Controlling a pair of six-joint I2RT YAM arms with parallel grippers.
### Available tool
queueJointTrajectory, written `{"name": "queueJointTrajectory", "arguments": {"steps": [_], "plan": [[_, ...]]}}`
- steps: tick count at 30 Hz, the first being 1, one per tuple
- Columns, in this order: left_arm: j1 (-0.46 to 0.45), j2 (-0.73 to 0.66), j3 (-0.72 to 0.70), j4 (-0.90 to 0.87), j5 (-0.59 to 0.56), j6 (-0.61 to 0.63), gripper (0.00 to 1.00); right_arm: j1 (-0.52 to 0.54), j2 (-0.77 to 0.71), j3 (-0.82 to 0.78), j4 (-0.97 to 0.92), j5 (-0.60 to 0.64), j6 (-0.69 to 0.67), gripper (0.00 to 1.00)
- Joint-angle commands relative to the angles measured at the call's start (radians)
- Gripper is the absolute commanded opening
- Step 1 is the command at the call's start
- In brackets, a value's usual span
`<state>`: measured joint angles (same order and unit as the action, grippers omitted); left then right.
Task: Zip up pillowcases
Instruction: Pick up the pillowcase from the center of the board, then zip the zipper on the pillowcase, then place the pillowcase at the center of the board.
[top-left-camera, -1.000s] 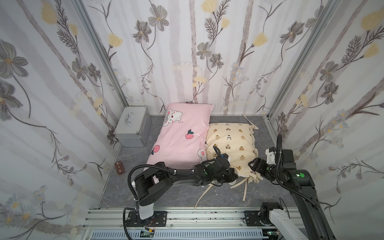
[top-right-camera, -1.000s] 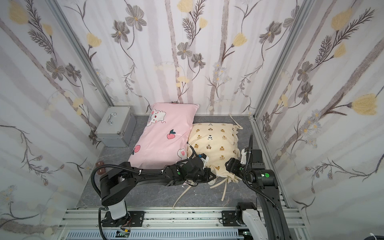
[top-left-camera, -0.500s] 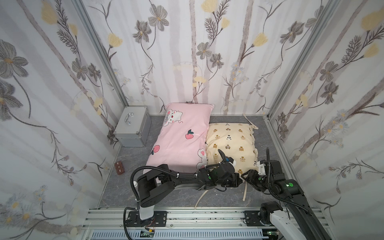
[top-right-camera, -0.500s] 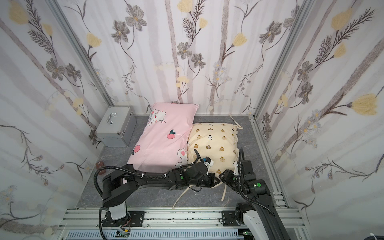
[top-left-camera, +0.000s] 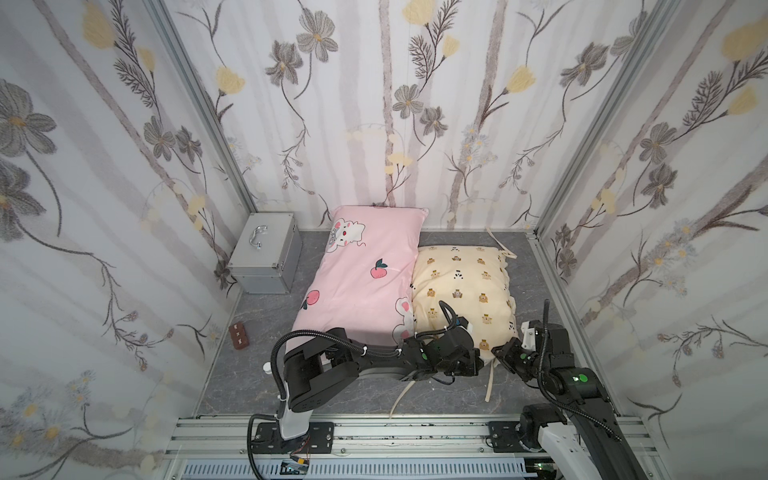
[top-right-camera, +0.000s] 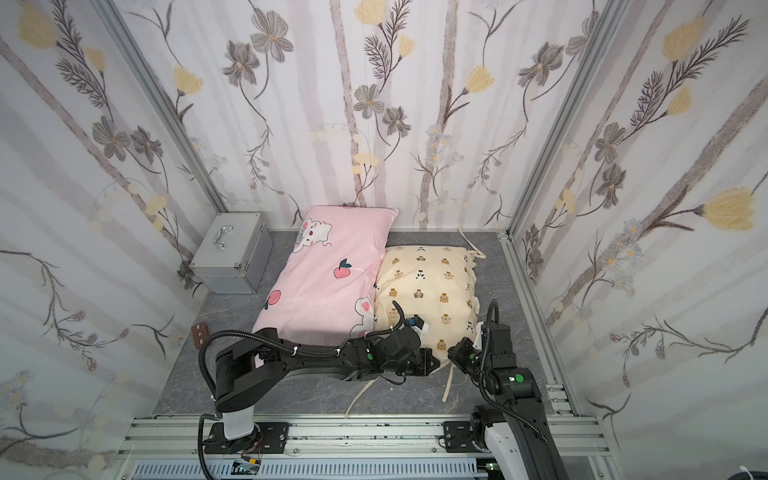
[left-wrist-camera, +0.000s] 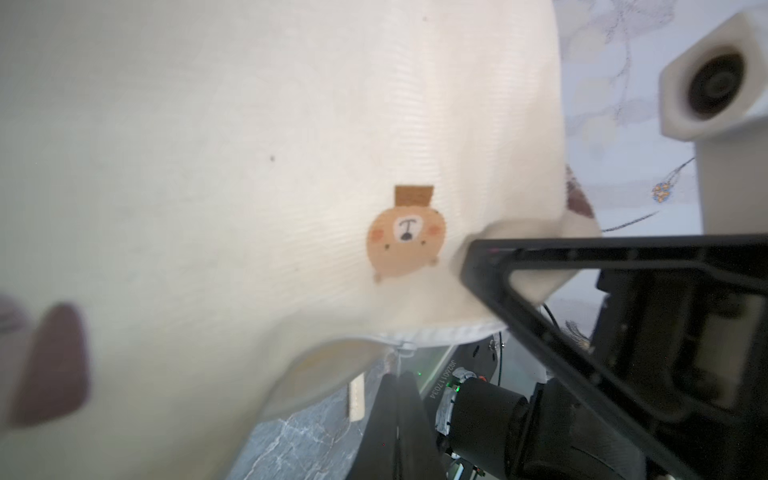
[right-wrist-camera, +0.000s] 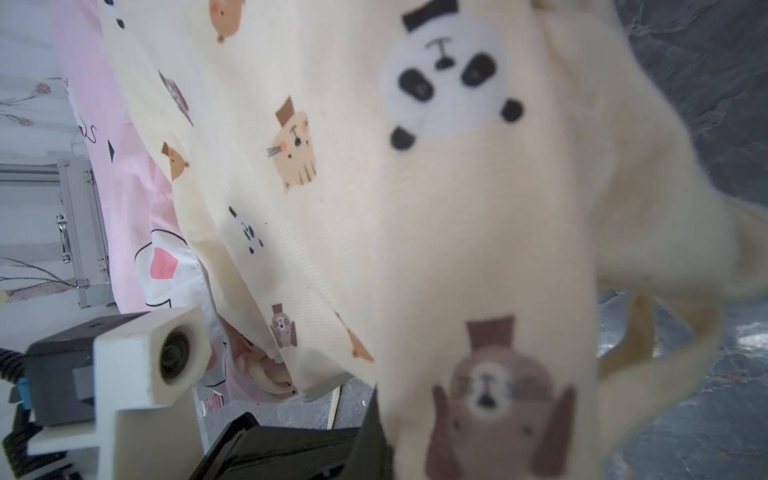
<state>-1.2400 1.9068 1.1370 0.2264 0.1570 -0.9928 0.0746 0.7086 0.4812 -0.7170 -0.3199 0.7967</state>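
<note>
clutter was light: a grey metal box (top-left-camera: 266, 257) with a handle stood in the far left corner, and a small brown block (top-left-camera: 240, 336) lay on the floor (top-left-camera: 266, 316) near the left wall, both well apart from the arms. the pink pillowcase (top-left-camera: 365, 282) lay lengthwise from the back wall toward the front. the cream pillowcase (top-left-camera: 461, 286) lay just beside it on its right, the two touching along one long side. loose cream ties (top-left-camera: 490, 380) trailed from the cream one's near edge over the floor, by the two grippers. the left arm (top-left-camera: 374, 365) reached across the pink pillowcase's near end and hid part of it in both top views. the left gripper (left-wrist-camera: 398, 376) sat at the cream pillowcase's near hem with its fingers pressed together; whether they pinched a zip pull i could not tell. the right gripper (top-left-camera: 498, 353) was at the near right corner of the same pillowcase, its fingers closed on a fold of cream cloth. the two grippers were near each other.

the floor was a flat grey marbled sheet, walled on three sides by flowered wallpaper (top-left-camera: 374, 124). an aluminium rail (top-left-camera: 374, 432) ran along the front edge and carried both arm bases. open floor lay left of the pink pillowcase and in a strip before both; only a narrow gap separated the cream pillowcase from the right wall.
</note>
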Motion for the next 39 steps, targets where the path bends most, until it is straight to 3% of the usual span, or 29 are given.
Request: {"name": "queueJointTrajectory", "arguments": {"steps": [1, 9, 19, 27, 28, 29, 30, 31, 33, 36, 39], "plan": [[0.003, 0.0, 0.004, -0.08, -0.05, 0.047, 0.0, -0.067, -0.009, 0.025, -0.027, 0.035, -0.078, 0.0], [0.011, -0.108, -0.083, -0.215, -0.138, 0.081, 0.0, -0.205, 0.036, 0.061, 0.074, 0.041, -0.115, 0.0], [0.09, -0.259, -0.286, -0.315, -0.21, 0.051, 0.0, -0.412, 0.123, 0.156, 0.122, -0.003, -0.223, 0.0], [0.182, -0.311, -0.27, -0.441, -0.252, 0.141, 0.0, -0.467, 0.221, 0.219, 0.164, 0.024, -0.298, 0.0], [0.181, -0.321, -0.233, -0.475, -0.263, 0.169, 0.0, -0.452, 0.231, 0.244, 0.143, 0.061, -0.325, 0.12], [0.178, -0.333, -0.197, -0.512, -0.276, 0.196, 0.03, -0.425, 0.234, 0.256, 0.122, 0.11, -0.345, 0.46], [0.174, -0.353, -0.153, -0.565, -0.302, 0.234, 0.22, -0.377, 0.232, 0.307, 0.107, 0.179, -0.367, 0.85], [0.174, -0.382, -0.114, -0.619, -0.332, 0.271, 0.42, -0.319, 0.228, 0.329, 0.103, 0.248, -0.385, 1.0], [0.185, -0.44, -0.051, -0.719, -0.397, 0.344, 0.65, -0.215, 0.225, 0.356, 0.13, 0.33, -0.421, 1.0], [0.249, -0.54, -0.002, -0.843, -0.519, 0.468, 0.89, -0.131, 0.242, 0.339, 0.269, 0.349, -0.485, 1.0], [0.359, -0.64, -0.011, -0.91, -0.658, 0.581, 0.95, -0.091, 0.26, 0.247, 0.499, 0.374, -0.531, 1.0]]}}
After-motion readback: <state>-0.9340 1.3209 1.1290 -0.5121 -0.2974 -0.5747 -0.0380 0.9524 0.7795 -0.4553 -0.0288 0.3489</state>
